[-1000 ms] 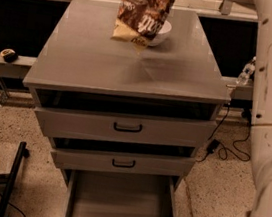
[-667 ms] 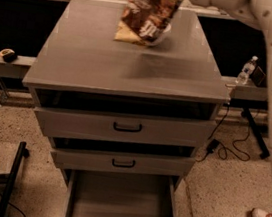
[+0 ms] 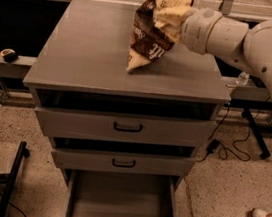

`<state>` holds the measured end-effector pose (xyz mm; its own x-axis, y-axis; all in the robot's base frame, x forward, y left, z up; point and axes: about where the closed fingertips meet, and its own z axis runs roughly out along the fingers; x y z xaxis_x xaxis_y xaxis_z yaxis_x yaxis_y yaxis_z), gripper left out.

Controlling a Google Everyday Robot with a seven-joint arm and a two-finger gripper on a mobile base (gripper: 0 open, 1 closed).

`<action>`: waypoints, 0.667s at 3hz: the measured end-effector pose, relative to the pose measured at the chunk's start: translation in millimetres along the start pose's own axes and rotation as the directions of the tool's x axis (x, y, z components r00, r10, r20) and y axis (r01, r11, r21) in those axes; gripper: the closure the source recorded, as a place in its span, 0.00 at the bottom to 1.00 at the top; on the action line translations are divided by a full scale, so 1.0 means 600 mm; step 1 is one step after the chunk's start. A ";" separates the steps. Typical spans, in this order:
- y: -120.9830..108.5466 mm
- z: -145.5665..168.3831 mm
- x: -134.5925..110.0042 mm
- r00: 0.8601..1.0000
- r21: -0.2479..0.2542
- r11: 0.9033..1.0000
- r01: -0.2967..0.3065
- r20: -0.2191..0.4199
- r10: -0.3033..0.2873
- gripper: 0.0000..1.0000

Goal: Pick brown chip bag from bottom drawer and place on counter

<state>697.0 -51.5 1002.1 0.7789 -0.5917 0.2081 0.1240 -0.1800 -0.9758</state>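
**Bag over the desk, release to come**

The desk [image 3: 89,48], the grey top of the drawer cabinet, fills the middle of the view. Nothing lies flat on it, so I judge the placing step to be in hand, with the lift out of the drawer already done.

The white arm [image 3: 265,48] reaches in from the right, over the desk's back right part.

The bottom drawer [image 3: 123,199] stands pulled out at the foot of the cabinet, and its plain floor shows bare. The two upper drawers [image 3: 123,126] are only slightly ajar.

The brown chip bag [image 3: 151,37] hangs tilted above the desk. Its lower corner is at or just off the surface; I cannot tell which. It is crumpled dark-brown foil with white lettering, and its cream top is bunched toward the arm.

The pincer [image 3: 179,20] is buried in that bunched top. As the bag hangs from it, I take it to be pinching the bag.

Next it should ease down until the bag rests on the desk, then let go and lift clear.
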 end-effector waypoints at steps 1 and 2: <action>0.053 0.013 -0.057 0.997 -0.114 0.993 0.041 0.068 -0.033 1.00; 0.086 0.007 -0.074 0.995 -0.211 0.978 0.007 0.101 0.014 0.79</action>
<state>671.2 -31.4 942.1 0.8388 -0.5115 0.1864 -0.0025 -0.3460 -0.9382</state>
